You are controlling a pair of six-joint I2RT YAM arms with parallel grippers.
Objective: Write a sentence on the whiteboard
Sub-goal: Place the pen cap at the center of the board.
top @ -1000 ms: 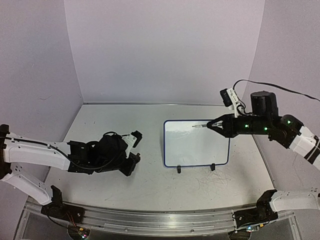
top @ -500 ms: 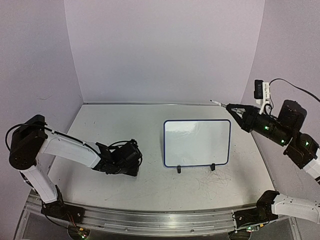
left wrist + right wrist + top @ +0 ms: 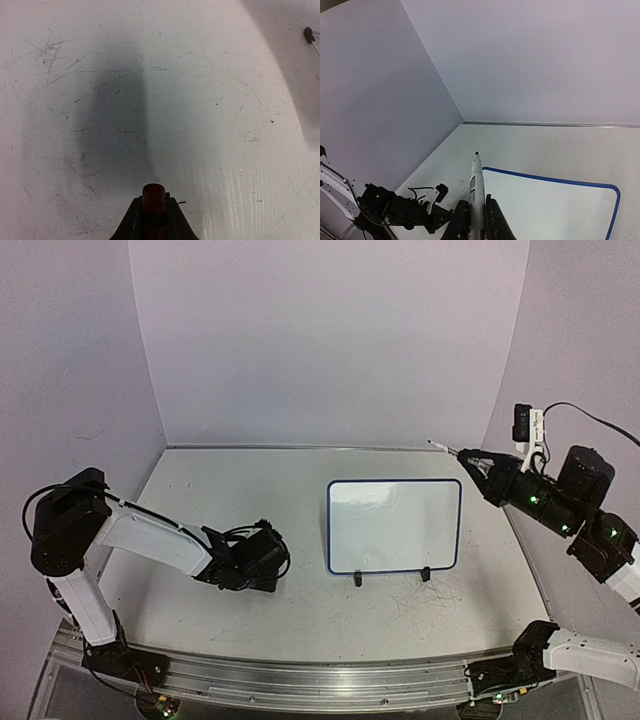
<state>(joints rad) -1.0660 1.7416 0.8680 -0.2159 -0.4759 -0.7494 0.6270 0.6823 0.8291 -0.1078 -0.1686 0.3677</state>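
Note:
The whiteboard (image 3: 395,530), white with a thin blue frame, stands right of the table's middle on black feet; it also shows in the right wrist view (image 3: 555,210). The sentence is not in view: the board's face shows only a faint grey smudge near its top. My right gripper (image 3: 472,460) (image 3: 479,202) hovers above and behind the board's upper right corner, shut on a white marker (image 3: 440,447) (image 3: 477,180) whose dark tip points left, clear of the board. Left of the board, my left gripper (image 3: 262,562) (image 3: 154,205) lies low on the table, shut on a small reddish-brown cap (image 3: 154,192).
Lilac walls (image 3: 320,340) close in the back and both sides. The white table (image 3: 300,620) is scuffed, with a metal rail (image 3: 300,680) along its near edge. A small dark foot with a thin wire (image 3: 309,35) shows at the left wrist view's upper right.
The right gripper lifted the marker off the board's top area and drew back up and right. The left arm swung round and settled low on the table, barely moving in the last half second.

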